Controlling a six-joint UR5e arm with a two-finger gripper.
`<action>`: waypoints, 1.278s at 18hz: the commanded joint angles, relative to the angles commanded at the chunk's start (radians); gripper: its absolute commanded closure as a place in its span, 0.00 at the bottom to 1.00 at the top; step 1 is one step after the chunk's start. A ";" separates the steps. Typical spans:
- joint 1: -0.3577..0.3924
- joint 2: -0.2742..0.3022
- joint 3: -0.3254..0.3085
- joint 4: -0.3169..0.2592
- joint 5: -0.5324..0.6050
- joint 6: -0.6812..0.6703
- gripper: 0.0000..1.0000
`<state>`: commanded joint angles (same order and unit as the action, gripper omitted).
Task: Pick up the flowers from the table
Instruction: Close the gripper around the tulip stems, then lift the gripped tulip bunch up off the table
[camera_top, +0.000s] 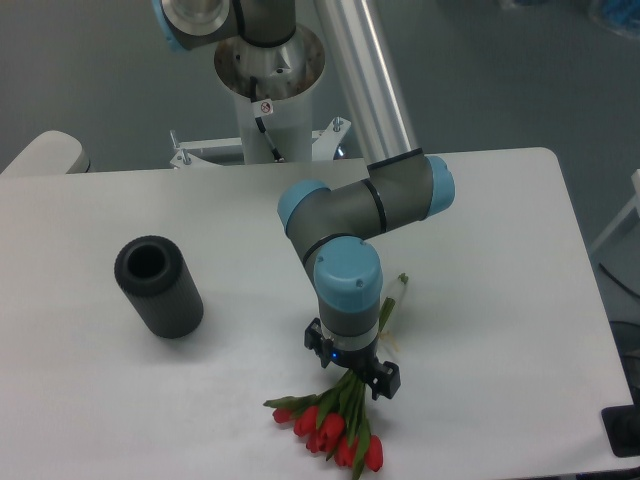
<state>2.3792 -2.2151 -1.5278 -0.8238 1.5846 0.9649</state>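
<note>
The flowers (330, 425), a small bunch of red tulips with green stems, lie on the white table (480, 300) near its front edge. The red heads point toward the front; the stem ends (399, 290) stick out behind the arm. My gripper (352, 382) is directly over the middle of the stems, low at the table. Its fingers can be seen on both sides of the stems; they are open, not closed on the stems.
A black hollow cylinder (160, 286) lies on the table at the left, well apart from the flowers. The arm's base column (268, 90) stands at the back edge. The table's front edge runs just below the tulip heads.
</note>
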 joint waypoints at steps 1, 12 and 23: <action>0.000 -0.005 0.000 0.000 0.002 -0.008 0.00; 0.002 0.015 -0.006 -0.003 0.006 -0.014 0.79; 0.017 0.136 0.006 -0.104 0.003 -0.008 0.84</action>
<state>2.3960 -2.0787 -1.5218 -0.9279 1.5877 0.9571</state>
